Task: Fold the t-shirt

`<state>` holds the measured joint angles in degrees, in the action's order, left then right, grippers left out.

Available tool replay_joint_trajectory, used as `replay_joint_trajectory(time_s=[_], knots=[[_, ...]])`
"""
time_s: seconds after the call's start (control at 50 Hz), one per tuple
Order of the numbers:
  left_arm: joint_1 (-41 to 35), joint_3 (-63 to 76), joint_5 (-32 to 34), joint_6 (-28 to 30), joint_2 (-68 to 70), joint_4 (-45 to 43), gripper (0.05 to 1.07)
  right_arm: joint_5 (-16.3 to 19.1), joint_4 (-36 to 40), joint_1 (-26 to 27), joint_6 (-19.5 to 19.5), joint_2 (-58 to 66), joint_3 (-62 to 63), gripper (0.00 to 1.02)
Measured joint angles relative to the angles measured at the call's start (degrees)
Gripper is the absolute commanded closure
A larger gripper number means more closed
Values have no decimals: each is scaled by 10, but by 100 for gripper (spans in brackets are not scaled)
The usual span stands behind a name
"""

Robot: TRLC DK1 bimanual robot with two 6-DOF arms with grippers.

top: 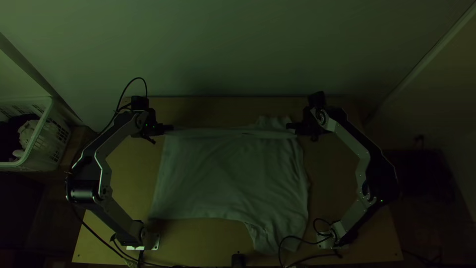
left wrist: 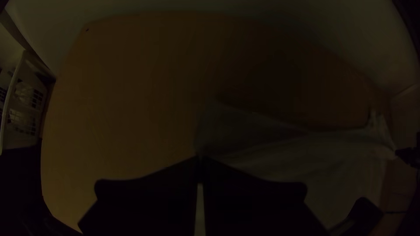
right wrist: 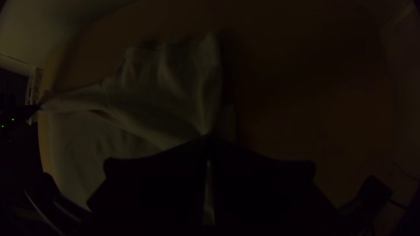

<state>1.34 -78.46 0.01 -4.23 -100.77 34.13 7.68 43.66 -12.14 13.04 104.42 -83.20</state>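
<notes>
1. Know where the cloth is: the t-shirt [top: 223,173] lies mostly spread across the middle of the table [top: 198,233], one sleeve [top: 270,240] pointing to the table's near edge, the other [top: 270,122] to its far edge.
2. Check my grips: my left gripper [top: 171,127] is clamped on the shirt's edge on the table's far left; my right gripper [top: 288,126] is closed on cloth on the table's far right.
3. I judge this to be the start of the first long fold, so I should raise both pinches together, keeping that strip lightly taut.
4. Then I'd carry it towards the table's near edge at one matched pace, low enough not to drag the under layer.
5. I'd lay it down parallel to the table's far edge, release softly, and watch the far sleeve, which could bunch beneath.
</notes>
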Motion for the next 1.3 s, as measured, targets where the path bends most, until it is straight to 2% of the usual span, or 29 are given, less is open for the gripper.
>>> replay_joint_trajectory(time_s=[0.34,0.68,1.04,1.12,1.24,1.3], knots=[[1,98,0,11,79,-15,105,-2,-20,-17,0,-109,114,99],[3,173,0,17,136,-21,105,-2,-45,-20,-2,-160,221,99],[3,220,0,17,175,-27,104,-2,-70,-27,-11,-189,275,99],[3,230,0,17,177,-38,94,-2,-90,-26,-14,-191,289,97],[3,250,0,17,178,-52,72,-7,-118,-26,-20,-191,316,84],[2,260,0,17,178,-54,62,-8,-121,-26,-24,-191,325,73]])
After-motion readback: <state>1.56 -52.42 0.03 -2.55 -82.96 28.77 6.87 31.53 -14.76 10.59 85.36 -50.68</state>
